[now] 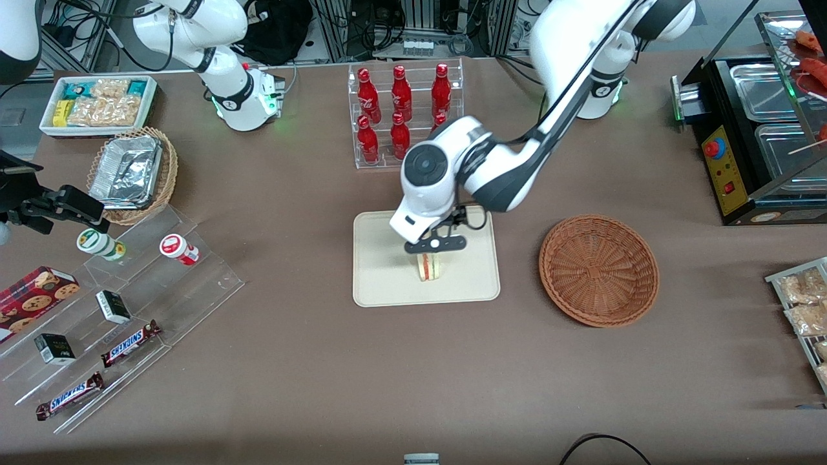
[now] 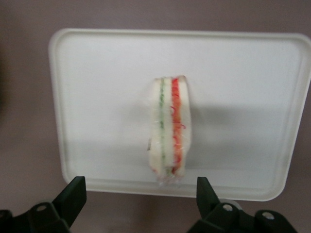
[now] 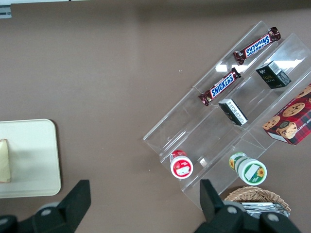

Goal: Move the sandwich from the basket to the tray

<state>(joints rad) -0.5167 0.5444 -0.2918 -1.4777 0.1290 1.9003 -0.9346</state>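
Hand (image 1: 434, 245): your fingers (image 2: 73, 194) spread wide, gripping nothing, directly above sandwich | Sandwich (image 1: 429, 266): standing on edge on tray (image 1: 381, 284), near its middle | Basket (image 1: 599, 268): beside tray on tabletop (image 1: 323, 374), toward working arm's end.
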